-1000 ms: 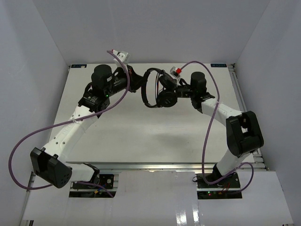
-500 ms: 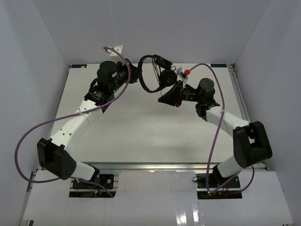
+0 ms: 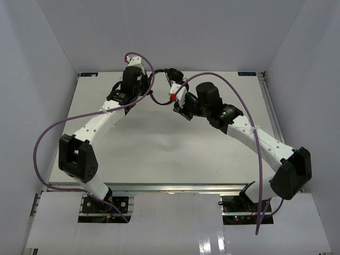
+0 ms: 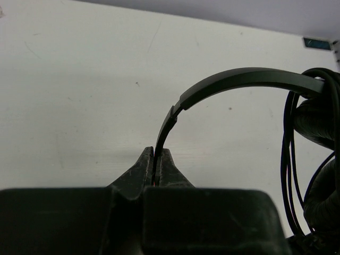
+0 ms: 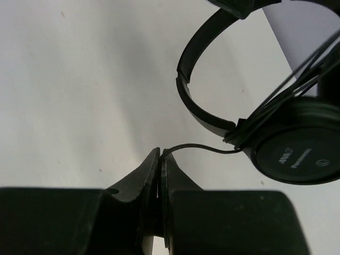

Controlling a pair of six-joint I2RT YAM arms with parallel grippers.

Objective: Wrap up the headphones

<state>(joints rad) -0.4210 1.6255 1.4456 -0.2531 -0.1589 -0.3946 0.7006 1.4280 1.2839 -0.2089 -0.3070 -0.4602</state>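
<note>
Looking from above, we see the headphones [image 3: 170, 73] held over the far middle of the table [image 3: 159, 154], strung between the left arm [image 3: 101, 122] and the right arm [image 3: 249, 133], whose wrists nearly meet there. From the left wrist, we find the left jaws closed tight on the thin headband [image 4: 239, 79], which rises from between the tips and arcs up and to the right. Several strands of cable [image 4: 287, 159] hang in loops at its far end, beside a dark padded shape too blurred to name. From the right wrist, the right jaws are pinched shut on the cable, which leaves the tips as one short run and reaches the earcup [image 5: 297, 154], where a few strands cross at its joint with the headband. We judge the winding to be under way, with some turns on. How much cable trails behind the jaws we cannot tell. The next move, in our view, calls for the right arm to carry its strand round that joint under light tension while the left holds the headband steady, so the laid turns do not slip.
</note>
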